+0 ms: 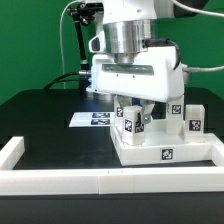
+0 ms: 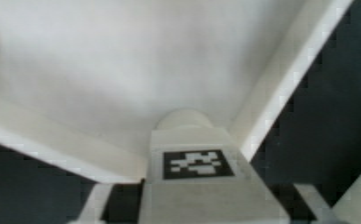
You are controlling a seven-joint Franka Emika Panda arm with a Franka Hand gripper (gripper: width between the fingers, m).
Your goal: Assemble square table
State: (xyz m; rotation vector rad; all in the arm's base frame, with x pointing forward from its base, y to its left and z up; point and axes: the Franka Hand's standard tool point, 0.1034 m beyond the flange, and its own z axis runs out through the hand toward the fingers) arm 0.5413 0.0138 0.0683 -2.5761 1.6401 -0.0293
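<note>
The gripper (image 1: pixel 133 108) hangs right over the table top (image 1: pixel 165 153), which sits near the low white wall (image 1: pixel 60 180), toward the exterior view's right. A leg (image 1: pixel 132 122) stands upright directly beneath it, long axis vertical, seemingly pinched between narrow fingers, though I cannot tell for certain. The wrist view shows that leg (image 2: pixel 195 150) standing in the slab's corner. More legs (image 1: pixel 194 120) stand further right

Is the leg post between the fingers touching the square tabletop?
Yes. In the exterior view the leg post overlaps the tabletop; the wrist view shows it standing in the corner.
</note>
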